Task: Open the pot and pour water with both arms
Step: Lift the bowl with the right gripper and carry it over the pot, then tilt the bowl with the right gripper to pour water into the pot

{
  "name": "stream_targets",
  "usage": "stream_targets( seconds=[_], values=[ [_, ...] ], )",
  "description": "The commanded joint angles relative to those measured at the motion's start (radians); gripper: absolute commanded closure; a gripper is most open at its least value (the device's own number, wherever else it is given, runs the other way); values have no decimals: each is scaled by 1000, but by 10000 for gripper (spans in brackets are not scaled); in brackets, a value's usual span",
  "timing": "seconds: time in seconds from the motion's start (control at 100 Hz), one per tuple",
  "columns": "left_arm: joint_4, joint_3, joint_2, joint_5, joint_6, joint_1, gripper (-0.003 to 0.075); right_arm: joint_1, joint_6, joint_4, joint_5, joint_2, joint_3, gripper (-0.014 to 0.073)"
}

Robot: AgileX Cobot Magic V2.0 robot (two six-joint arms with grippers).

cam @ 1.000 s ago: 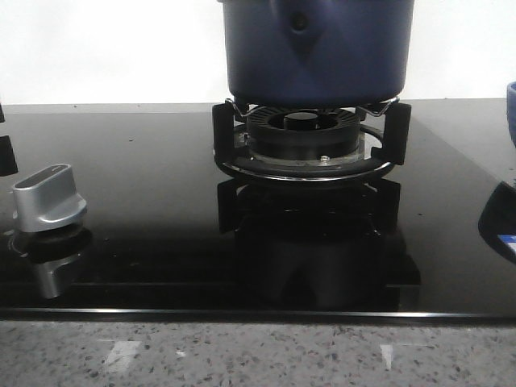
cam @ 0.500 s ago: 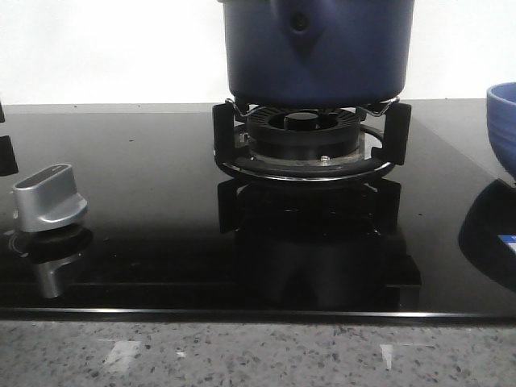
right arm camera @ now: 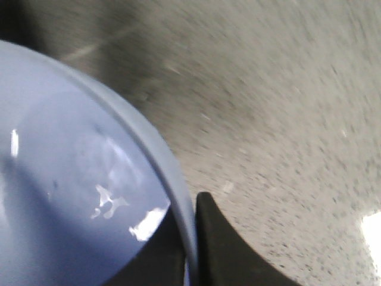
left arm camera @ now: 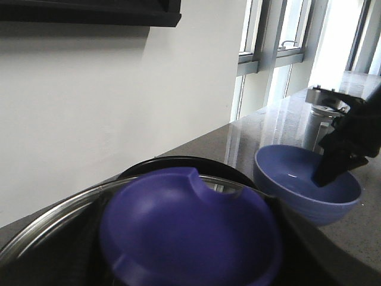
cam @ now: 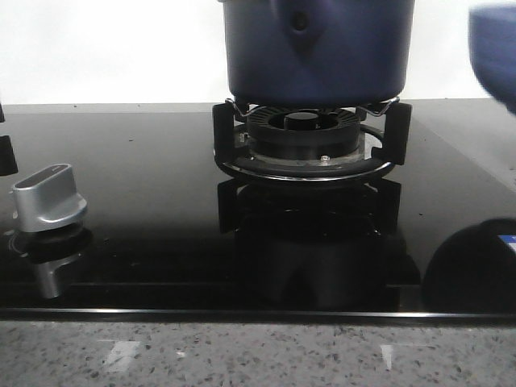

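The dark navy pot (cam: 316, 48) stands on the burner grate (cam: 305, 137); its top is cut off in the front view. In the left wrist view a blue lid knob (left arm camera: 184, 226) on a glass lid with a metal rim (left arm camera: 41, 229) fills the space between my left gripper's (left arm camera: 190, 244) dark fingers, which are shut on it. My right gripper (right arm camera: 191, 208) is shut on the rim of a lighter blue bowl (right arm camera: 65, 179) with water glinting in it. The bowl hangs blurred at the upper right (cam: 493, 40) and shows beside the lid (left arm camera: 297, 185).
A silver stove knob (cam: 50, 196) sits at the left of the black glass hob (cam: 145, 161). The bowl's dark reflection (cam: 472, 266) lies on the glass at the right. A speckled stone counter edge (cam: 258, 355) runs along the front. A silver metal item (left arm camera: 324, 104) stands behind the bowl.
The blue bowl has come in from the right edge and risen up and leftward. Its reflection on the glass has grown and shifted left. The pot has not moved.
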Motion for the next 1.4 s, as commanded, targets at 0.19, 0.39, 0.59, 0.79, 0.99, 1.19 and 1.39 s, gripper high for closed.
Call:
stream_targets(
  seconds=[0.19, 0.39, 0.59, 0.79, 0.99, 1.19, 1.39],
  values=[
    [-97, -33, -25, 36, 2, 2, 405, 47, -15, 25, 32, -26, -260, 660],
    [-97, -33, -25, 36, 2, 2, 405, 108, -15, 30, 83, 20, -414, 660],
    [-97, -33, -25, 36, 2, 2, 405, 205, -15, 32, 74, 101, -534, 654],
    [-99, -33, -25, 37, 2, 2, 405, 286, -15, 29, -22, 158, -580, 648],
    [-99, -33, -25, 37, 2, 2, 405, 360, -15, -83, -166, 187, -580, 647],
    [-99, -33, -25, 37, 2, 2, 405, 458, 9, -276, -234, 202, -580, 638],
    [-99, -33, -25, 37, 2, 2, 405, 518, 62, -443, -270, 216, -580, 638]
  ],
)
